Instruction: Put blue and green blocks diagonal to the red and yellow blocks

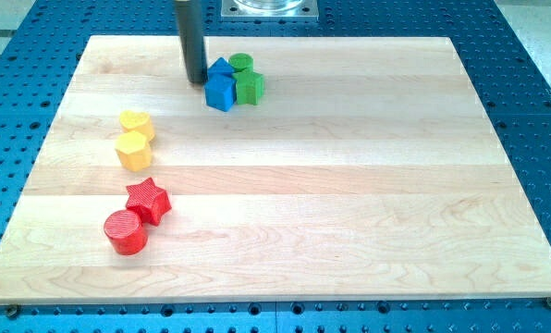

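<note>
Red cylinder (pixel 126 231) nearest, yellow blocks (pixel 134 140) above, my tip (pixel 196 80) beside blue blocks (pixel 220 85), no pincer in view

Two blue blocks and two green blocks are sitting packed together just to the view's right of my tip (pixel 196 81). The nearer blue block (pixel 220 68), with a peaked top, is lying almost against the tip. The other blue block (pixel 221 92), an angular chunk, is sitting just below it. The green cylinder (pixel 241 63) is standing behind, toward the view's top, and the green block (pixel 250 88) is touching the blue pair on their right. Well below the tip and to its left, two yellow blocks are lying side by side: one (pixel 138 123) above, a hexagonal one (pixel 133 150) below. Farther down, the red star (pixel 149 200) is touching the red cylinder (pixel 126 231).
</note>
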Tool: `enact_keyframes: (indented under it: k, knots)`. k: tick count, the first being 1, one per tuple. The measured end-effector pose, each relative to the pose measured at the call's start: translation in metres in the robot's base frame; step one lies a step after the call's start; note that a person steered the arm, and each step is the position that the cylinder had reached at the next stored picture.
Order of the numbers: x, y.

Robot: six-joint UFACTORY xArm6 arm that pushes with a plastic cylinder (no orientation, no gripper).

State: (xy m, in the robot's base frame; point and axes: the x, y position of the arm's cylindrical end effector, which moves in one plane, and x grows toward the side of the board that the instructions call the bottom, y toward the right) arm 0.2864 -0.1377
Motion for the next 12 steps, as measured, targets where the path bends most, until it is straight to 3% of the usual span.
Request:
enact_keyframes:
  k: [1,3,6,7,8,9,10,12]
  knots:
    - [0.020,-0.075]
    - [0.145,-0.028]
    - [0.223,-0.055]
    - [0.227,-0.126]
    - [0.196,-0.161]
    - [0.140,-0.113]
    - [0.140,-0.040]
    - [0.215,-0.031]
